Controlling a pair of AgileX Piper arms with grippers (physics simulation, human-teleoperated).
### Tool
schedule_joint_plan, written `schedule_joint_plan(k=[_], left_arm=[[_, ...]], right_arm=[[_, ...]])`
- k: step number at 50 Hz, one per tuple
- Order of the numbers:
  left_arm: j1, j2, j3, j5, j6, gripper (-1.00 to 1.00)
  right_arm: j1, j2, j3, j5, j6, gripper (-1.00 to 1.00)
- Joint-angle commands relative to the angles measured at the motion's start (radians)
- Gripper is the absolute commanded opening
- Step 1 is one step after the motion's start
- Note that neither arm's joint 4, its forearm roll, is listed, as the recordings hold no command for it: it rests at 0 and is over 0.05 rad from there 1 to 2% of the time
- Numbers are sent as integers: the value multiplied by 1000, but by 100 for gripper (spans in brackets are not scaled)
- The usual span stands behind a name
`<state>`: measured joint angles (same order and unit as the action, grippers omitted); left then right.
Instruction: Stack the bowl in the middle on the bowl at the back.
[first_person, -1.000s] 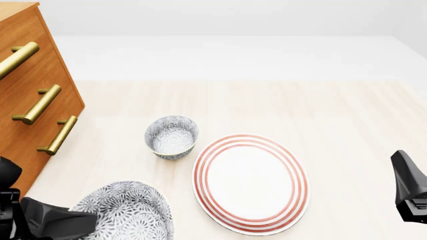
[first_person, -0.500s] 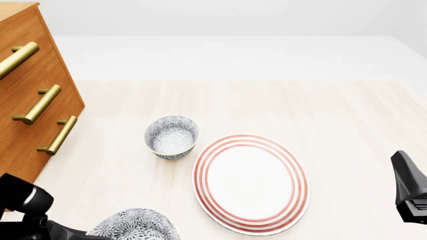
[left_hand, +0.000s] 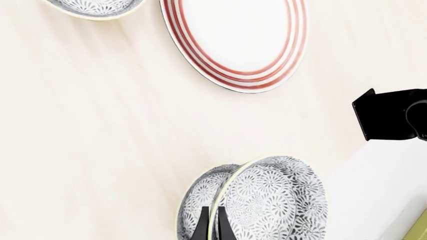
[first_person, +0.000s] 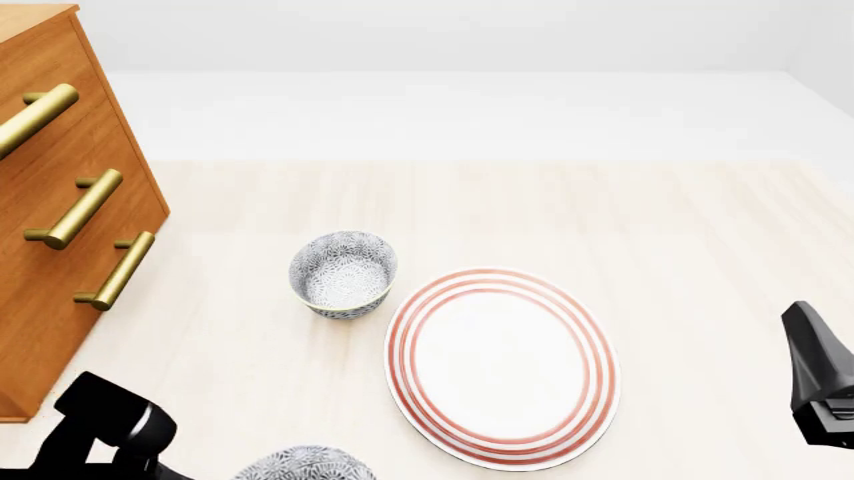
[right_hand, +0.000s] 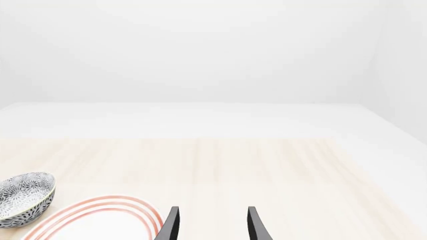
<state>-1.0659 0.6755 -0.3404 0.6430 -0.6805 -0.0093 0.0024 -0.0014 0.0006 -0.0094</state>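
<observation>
The bowl in the middle (left_hand: 270, 197), wide with a grey-and-white floral pattern and a cream rim, hangs tilted on edge above the table. My left gripper (left_hand: 210, 227) is shut on its rim. In the front view only the top of this bowl (first_person: 304, 465) shows at the bottom edge, beside the left arm (first_person: 107, 425). A third bowl, narrower and deeper, stands upright on the table, left of the plate; the bowl at the back (left_hand: 97, 6) is right beneath the held bowl. My right gripper (right_hand: 211, 225) is open and holds nothing.
A big white plate with red rings (first_person: 502, 366) lies right of the third bowl. A wooden drawer cabinet with brass handles (first_person: 67, 200) stands along the left. The right arm (first_person: 817, 385) sits at the right edge, also the right arm (left_hand: 393, 114).
My left arm has drawn back toward the near edge with the wide bowl, which has slid almost out of the front view. The right arm, third bowl and plate have not moved.
</observation>
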Motion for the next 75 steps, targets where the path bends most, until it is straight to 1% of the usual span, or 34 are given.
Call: schedule_joint_plan(k=[1,20,26,30,33,35,36,39,46,56,61,66,70,72,74,75], left_arm=[[-21,29,21,-41,-9,100],[-53,61,15,-63,-25,100],[-49,57,14,-58,-21,100],[-42,41,-4,-32,-10,100],[-30,17,-19,-1,0,100],[-14,-17,-32,42,16,100],[-14,-18,-32,43,16,100],[15,-76,-42,109,36,100],[42,-139,-52,180,52,100],[84,-213,-96,280,83,100],[130,-270,-161,360,113,100],[167,-335,-216,424,123,100],[223,-405,-274,499,136,100],[258,-429,-306,532,156,100],[295,-458,-350,567,160,100],[327,-477,-374,577,164,100]], right_arm=[[0,0,0,0,0,100],[0,0,0,0,-1,100],[0,0,0,0,0,100],[0,0,0,0,-1,100],[0,-1,0,0,0,100],[0,0,0,0,-1,100],[0,0,0,0,-1,100],[0,0,0,0,0,100],[0,-1,0,0,-1,100],[-1,-1,0,0,-1,100],[-1,-1,0,0,0,100],[0,-1,0,0,0,100],[-6,-2,-1,-6,-4,100],[-18,-2,-6,-10,19,100],[-42,-1,-7,2,59,100],[-44,0,-27,3,53,100]])
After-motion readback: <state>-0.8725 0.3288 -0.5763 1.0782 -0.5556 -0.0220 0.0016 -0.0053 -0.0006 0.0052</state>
